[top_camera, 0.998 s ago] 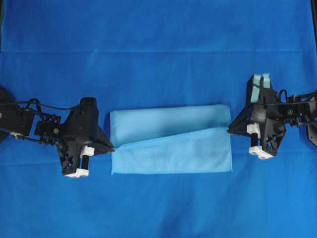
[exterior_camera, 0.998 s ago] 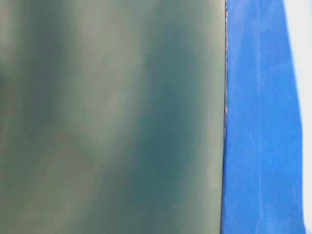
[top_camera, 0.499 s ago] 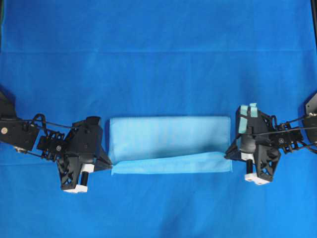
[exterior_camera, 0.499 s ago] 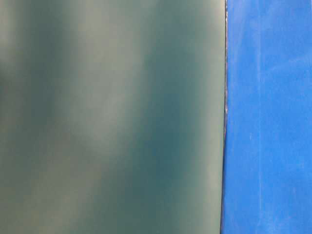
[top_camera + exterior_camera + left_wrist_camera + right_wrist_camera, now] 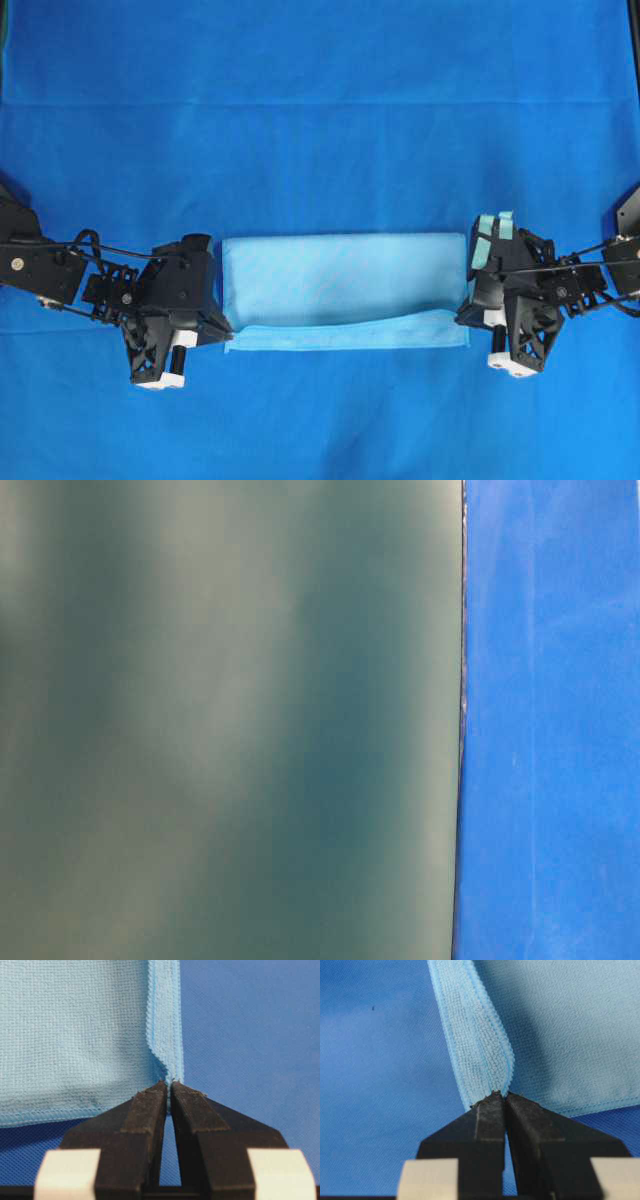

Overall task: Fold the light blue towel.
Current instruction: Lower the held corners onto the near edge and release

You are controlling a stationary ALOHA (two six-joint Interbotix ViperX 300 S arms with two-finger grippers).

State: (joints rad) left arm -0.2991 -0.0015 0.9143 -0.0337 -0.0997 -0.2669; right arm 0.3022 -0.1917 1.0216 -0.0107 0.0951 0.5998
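Both grippers had carried the light blue towel (image 5: 345, 285)'s upper layer toward the near edge; the left gripper (image 5: 169, 1091) and right gripper (image 5: 501, 1099), tips together, pinched opposite corners of the left-right strip on the royal-blue table sheet (image 5: 320, 100).

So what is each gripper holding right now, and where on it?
Both pinch the light blue towel: the left gripper at the folded layer's left edge, the right gripper at its right edge, each with fingers closed on the hem.
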